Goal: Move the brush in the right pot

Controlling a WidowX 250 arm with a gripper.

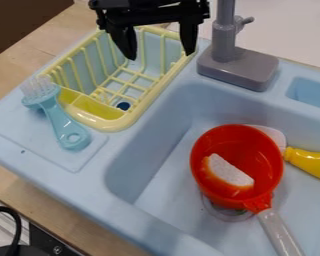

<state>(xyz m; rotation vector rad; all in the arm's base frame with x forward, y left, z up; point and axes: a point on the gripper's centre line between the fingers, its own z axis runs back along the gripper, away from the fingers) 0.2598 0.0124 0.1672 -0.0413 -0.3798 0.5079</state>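
Note:
The gripper [159, 50] hangs over the back of the yellow dish rack at the top of the view, open, its two black fingers wide apart with nothing between them. A light blue brush [60, 117] with whitish bristles lies on the left ledge of the blue sink, beside the rack, bristles toward the back and handle toward the front. It is in front and to the left of the gripper, not touching it. Inside the sink basin sits a red pot [261, 150] with a grey handle, holding a white and orange piece.
The yellow dish rack [106, 123] stands at the sink's back left. A grey faucet [237, 67] rises to its right. In the basin, a yellow-handled object [309, 161] lies right of the pot, near the sink wall. A black cable [14, 225] is at the lower left.

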